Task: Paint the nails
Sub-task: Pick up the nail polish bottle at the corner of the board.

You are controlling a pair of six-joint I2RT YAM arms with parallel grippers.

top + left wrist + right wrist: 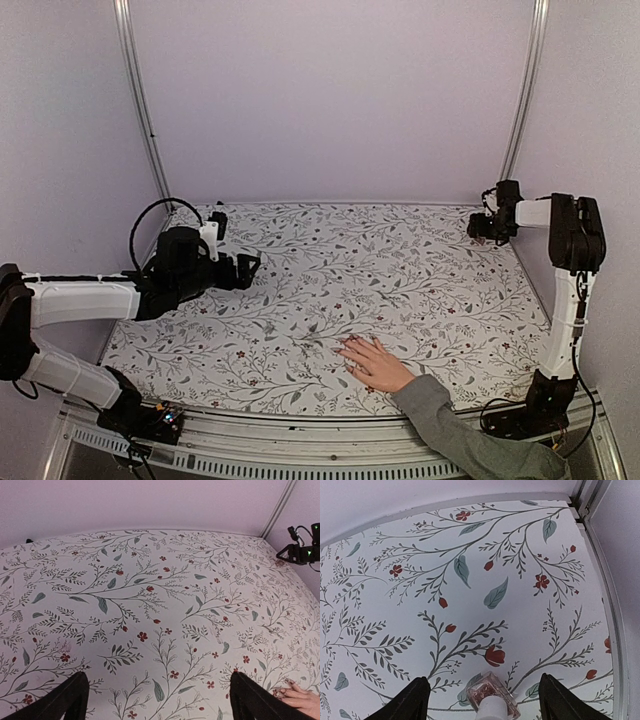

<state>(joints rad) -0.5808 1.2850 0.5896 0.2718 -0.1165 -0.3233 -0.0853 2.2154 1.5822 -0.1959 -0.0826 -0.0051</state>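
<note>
A light-skinned hand (375,362) with a grey sleeve (450,425) lies flat, palm down, on the flowered table near the front edge. Its nails (287,684) show as tiny tips at the lower right of the left wrist view. A small nail polish bottle (490,694), reddish glitter under a white cap, stands between the fingers of my right gripper (482,700) at the far right corner. The jaws are open, with a gap on either side of the bottle. My left gripper (250,268) hovers open and holds nothing, at the table's left, far from the hand.
The flowered cloth (330,270) covers the whole table. Metal frame posts (140,100) and plain walls close in the back and sides. The right gripper (476,226) sits close to the right rear post (582,505).
</note>
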